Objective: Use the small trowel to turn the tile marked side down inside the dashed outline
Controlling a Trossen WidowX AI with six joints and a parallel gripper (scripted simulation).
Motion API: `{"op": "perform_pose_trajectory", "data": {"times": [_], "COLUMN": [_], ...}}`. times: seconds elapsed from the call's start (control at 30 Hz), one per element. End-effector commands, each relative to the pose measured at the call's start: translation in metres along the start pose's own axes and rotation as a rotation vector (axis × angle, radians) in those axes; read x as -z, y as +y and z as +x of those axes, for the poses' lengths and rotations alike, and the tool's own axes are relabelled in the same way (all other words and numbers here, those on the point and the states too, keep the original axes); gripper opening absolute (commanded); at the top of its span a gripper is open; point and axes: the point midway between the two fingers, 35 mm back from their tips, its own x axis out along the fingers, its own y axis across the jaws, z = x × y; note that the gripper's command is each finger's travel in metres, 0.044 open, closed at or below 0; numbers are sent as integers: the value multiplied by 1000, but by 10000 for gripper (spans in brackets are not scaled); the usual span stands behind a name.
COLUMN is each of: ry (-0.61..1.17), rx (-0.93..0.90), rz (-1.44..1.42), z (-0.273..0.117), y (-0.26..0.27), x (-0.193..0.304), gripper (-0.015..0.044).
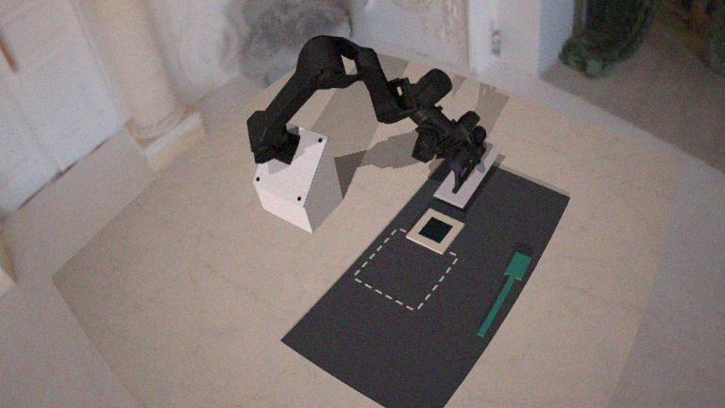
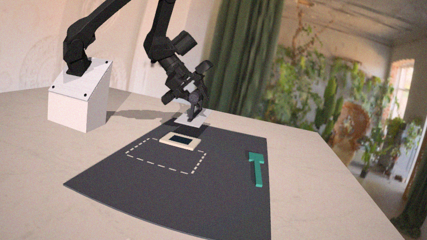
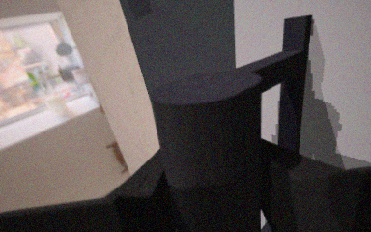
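The gripper (image 1: 463,156) (image 2: 194,96) (image 3: 211,145) is shut on the black handle of the small trowel, whose flat white blade (image 1: 451,197) (image 2: 201,120) (image 3: 338,34) hangs below it, above the mat's far end just beyond the tile. The blade carries nothing but the shadow and post of the handle. The cream tile (image 1: 416,235) (image 2: 167,140) lies flat, with its dark square marked side facing up. It covers part of the far edge of the dashed outline (image 1: 357,280) (image 2: 127,153) and lies mostly beyond it. The tile is not in the wrist view.
A teal tool (image 1: 517,265) (image 2: 258,171) with a square head and long handle lies near the right edge of the dark mat (image 1: 374,355) (image 2: 204,205) (image 3: 181,29). The arm stands on a white slanted base (image 1: 291,184) (image 2: 67,106) left of the mat.
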Motion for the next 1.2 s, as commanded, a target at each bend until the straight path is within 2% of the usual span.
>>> {"op": "perform_pose_trajectory", "data": {"times": [0.0, 0.63, 1.17], "ry": [2, 0, 0], "rx": [-4, -5, -3], "rz": [2, 0, -1], "z": [4, 25, 25], "y": [-3, -24, -23], "x": [1, -3, -24], "gripper": [0, 0, 0]}}
